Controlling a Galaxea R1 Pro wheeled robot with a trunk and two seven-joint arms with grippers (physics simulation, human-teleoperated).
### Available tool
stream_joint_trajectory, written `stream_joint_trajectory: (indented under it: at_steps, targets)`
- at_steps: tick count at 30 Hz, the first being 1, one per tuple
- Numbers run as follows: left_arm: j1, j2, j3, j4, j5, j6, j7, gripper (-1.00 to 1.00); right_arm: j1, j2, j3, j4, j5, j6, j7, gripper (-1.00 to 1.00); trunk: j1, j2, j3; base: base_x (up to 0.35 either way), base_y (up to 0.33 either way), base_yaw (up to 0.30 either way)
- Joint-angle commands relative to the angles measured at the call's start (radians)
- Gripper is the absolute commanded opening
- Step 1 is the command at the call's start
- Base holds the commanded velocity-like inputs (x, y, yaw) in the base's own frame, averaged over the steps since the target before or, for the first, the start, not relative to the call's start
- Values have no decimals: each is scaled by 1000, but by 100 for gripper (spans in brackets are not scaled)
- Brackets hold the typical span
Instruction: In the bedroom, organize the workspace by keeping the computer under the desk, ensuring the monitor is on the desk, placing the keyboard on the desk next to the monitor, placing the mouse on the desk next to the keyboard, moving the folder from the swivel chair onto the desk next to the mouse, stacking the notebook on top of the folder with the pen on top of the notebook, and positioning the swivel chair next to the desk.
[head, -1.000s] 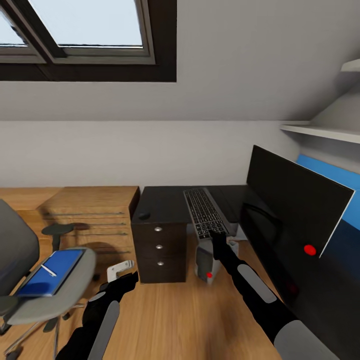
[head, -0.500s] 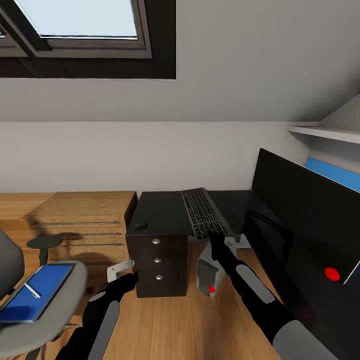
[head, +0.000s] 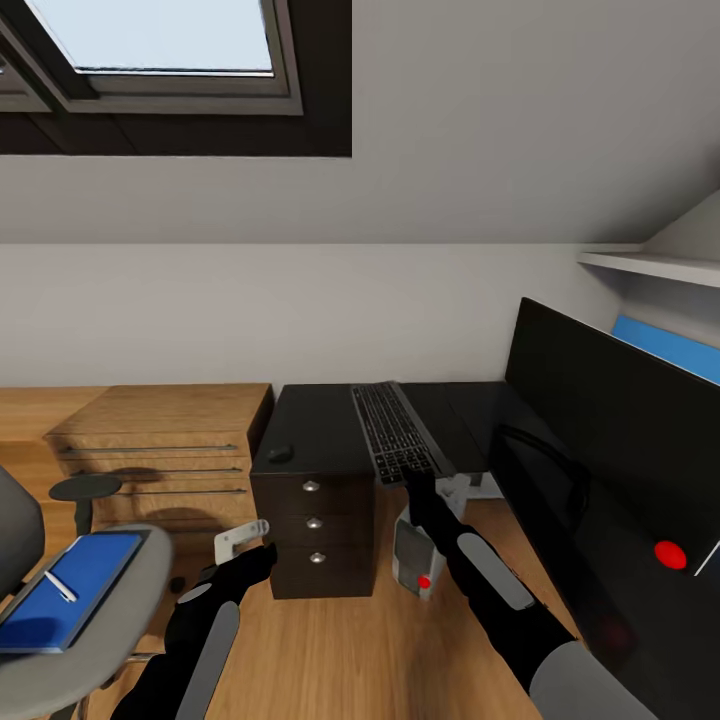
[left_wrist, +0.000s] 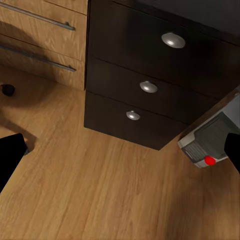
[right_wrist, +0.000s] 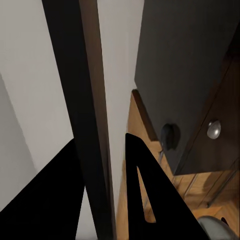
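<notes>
The grey keyboard (head: 395, 432) is held lengthwise above the dark desk (head: 320, 420), its near end sticking past the edge. My right gripper (head: 415, 487) is shut on that end; in the right wrist view the keyboard's thin edge (right_wrist: 92, 125) runs between the black fingers (right_wrist: 142, 190). The black mouse (head: 280, 453) sits on the desk's left corner. The big black monitor (head: 610, 420) stands at right. The grey computer (head: 412, 555) stands on the floor under the desk. My left gripper (head: 240, 545) hangs open by the drawers (left_wrist: 150, 87). A blue folder (head: 65, 590) with a white pen (head: 60, 585) lies on the swivel chair (head: 120, 610).
A wooden dresser (head: 170, 430) stands left of the desk against the wall. A skylight window (head: 170, 70) is above, and a white shelf (head: 650, 265) at right. Wooden floor (head: 330, 650) stretches between chair and desk.
The view drew closer at first, pushing the chair toward the left edge. Since then my right gripper has drawn the keyboard's near end a little to the left. The left arm has held still.
</notes>
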Motion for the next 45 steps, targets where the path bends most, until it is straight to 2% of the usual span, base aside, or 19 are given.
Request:
stream_joint_trajectory:
  at_steps: [1,15,23,25,29,31,34,36,45]
  targets:
    - [-1,0,-1,-1,11,2,10,100,-1,0,4,2,-9,-4,3,-100,0,-1,-1,2,0,0]
    - [-1,0,-5,-1,11,2,9,100,-1,6,-1,67,-17,-19,3,-100,0,-1,-1,0,249,0]
    - [-1,-1,-17,-17,12,4,8,100,-1,6,-17,72,-21,-21,4,-100,0,-1,-1,0,52,0]
    - [-1,-1,-36,-26,12,4,10,100,-1,6,-33,72,-22,-21,5,-100,8,-15,-7,0,4,0]
    - [-1,-1,-45,-29,13,5,13,100,-1,6,-41,72,-25,-21,5,-100,23,-43,-20,0,2,0]
    - [-1,-1,-47,-30,13,5,13,100,-1,6,-44,72,-43,-21,5,-100,31,-57,-26,0,0,0]
    - [-1,-1,-48,-30,13,5,14,100,-1,4,-45,72,-105,-20,8,-100,42,-78,-36,0,0,0]
    - [-1,-1,-48,-30,13,5,14,100,-1,4,-46,72,-121,-19,8,-100,50,-92,-42,0,0,0]
    - [-1,-1,-48,-30,13,5,14,100,-1,1,-49,72,-139,-17,8,-100,84,-155,-70,0,0,0]
